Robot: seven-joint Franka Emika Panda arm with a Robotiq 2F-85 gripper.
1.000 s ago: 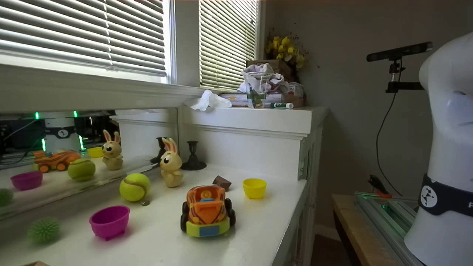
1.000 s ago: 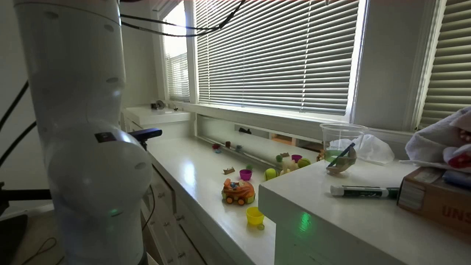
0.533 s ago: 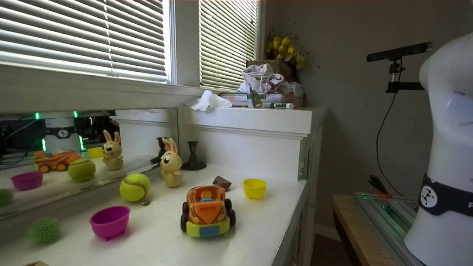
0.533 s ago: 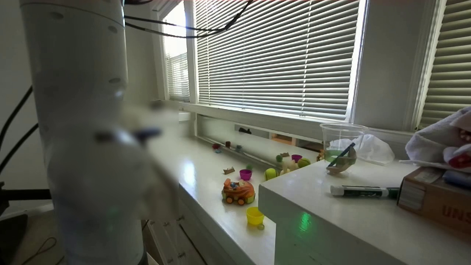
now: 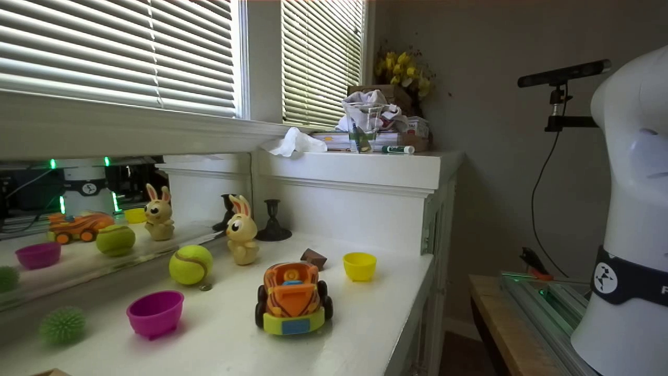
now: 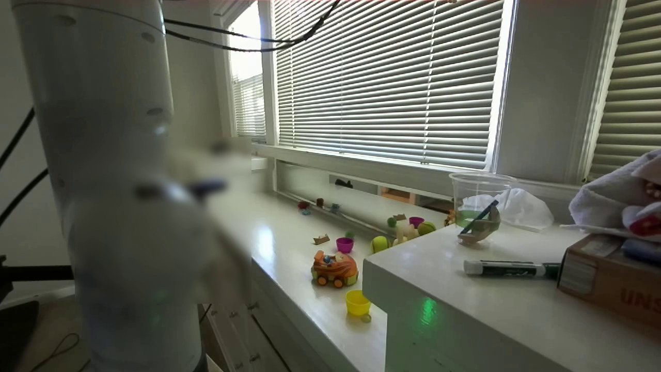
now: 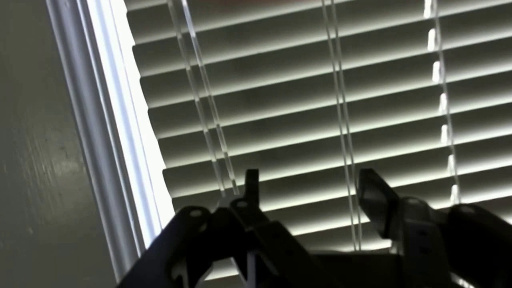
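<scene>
Up before the blinds [image 7: 280, 116], the claw [image 7: 309, 180] stands released, its fingers [image 7: 252, 188] parted, with slats and a cord [image 7: 344, 108] showing past the gap. Two clear wands [image 7: 216, 120] hang beside the window frame [image 7: 90, 120], probably put at that end for tilting the slats; their lower ends come near one finger, though contact cannot be told. Down on the table [image 5: 355, 334], the yellow cup [image 5: 359, 267] stands upright near the front edge and the tennis ball [image 5: 190, 265] sits toward the back edge, presumably kept still by the level top; both lie as a second ago. Above that back edge, the bright strip under the slats looks narrower now.
</scene>
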